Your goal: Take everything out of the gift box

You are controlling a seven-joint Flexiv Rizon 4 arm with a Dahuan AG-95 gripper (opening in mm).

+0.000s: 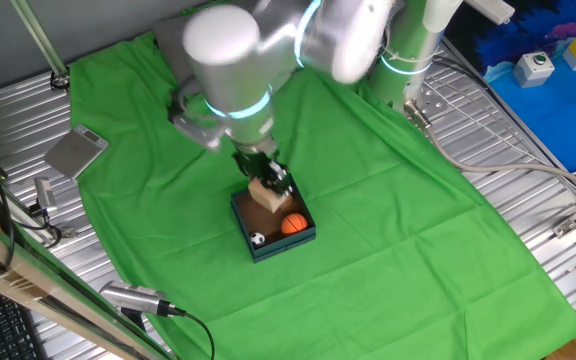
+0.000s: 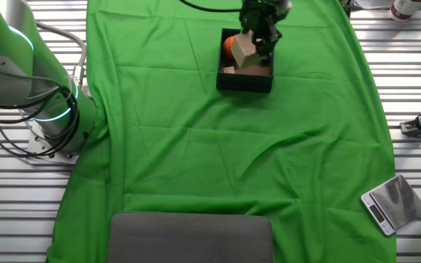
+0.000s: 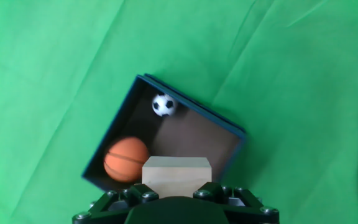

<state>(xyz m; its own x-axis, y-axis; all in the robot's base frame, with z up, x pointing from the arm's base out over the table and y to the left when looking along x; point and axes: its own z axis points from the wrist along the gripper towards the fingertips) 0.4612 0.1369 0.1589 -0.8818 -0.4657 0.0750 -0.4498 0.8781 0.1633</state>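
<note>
The tool (image 3: 176,186) grips a tan wooden cube (image 3: 177,175) above the gift box (image 3: 224,124); best to lift it straight up, clear of the orange ball (image 3: 125,159).

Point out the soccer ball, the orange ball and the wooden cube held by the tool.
soccer ball (image 3: 163,104), hand view, centre of the ball.
orange ball (image 3: 127,159), hand view, middle of its front.
wooden cube (image 3: 177,175), hand view, its front face.
</note>
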